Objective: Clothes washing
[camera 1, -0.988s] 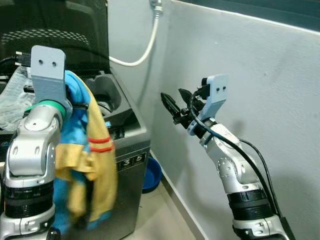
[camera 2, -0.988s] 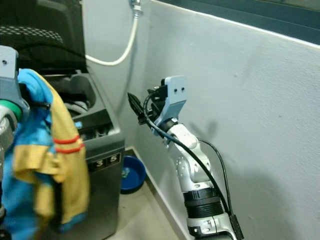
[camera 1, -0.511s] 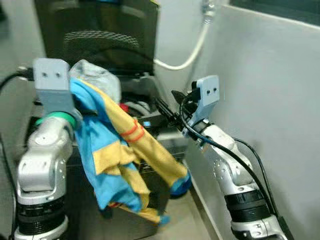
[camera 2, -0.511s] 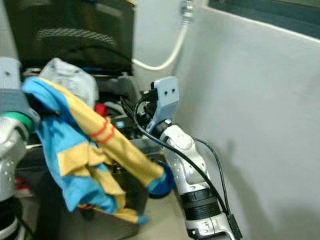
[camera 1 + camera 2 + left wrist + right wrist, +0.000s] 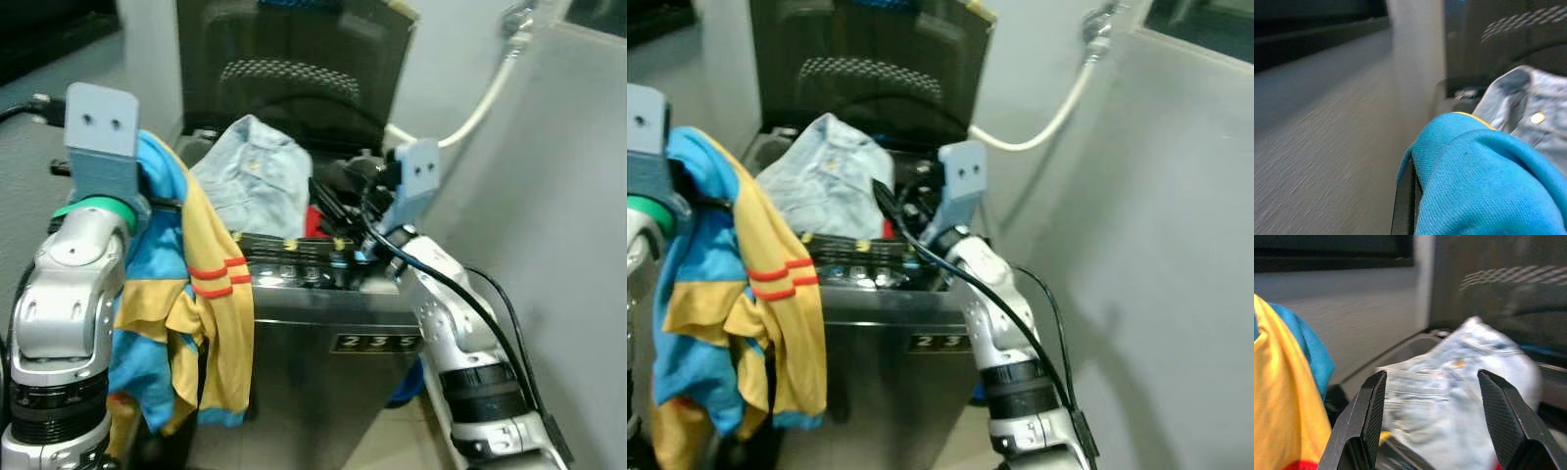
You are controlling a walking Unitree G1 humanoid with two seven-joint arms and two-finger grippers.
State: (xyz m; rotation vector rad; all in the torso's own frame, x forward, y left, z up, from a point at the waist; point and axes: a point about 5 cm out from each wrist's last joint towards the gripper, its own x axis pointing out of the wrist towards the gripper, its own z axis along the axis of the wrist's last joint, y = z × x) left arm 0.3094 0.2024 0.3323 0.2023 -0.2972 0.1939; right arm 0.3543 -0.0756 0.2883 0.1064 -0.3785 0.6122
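turning has brought the washing machine (image 5: pixel 323 323) square before us, where a second ago it sat off to our left. our left gripper (image 5: pixel 157 201) still holds the blue and yellow garment (image 5: pixel 186 304), hanging beside the open tub, so loading looks near. our right gripper (image 5: pixel 1432 423) hovers with fingers wide apart toward the pale denim shirt (image 5: pixel 257 186) heaped on top. grey walls close in; a hose (image 5: pixel 480 93) runs up the back one.

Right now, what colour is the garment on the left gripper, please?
Blue and yellow garment with red stripes; left eye view.
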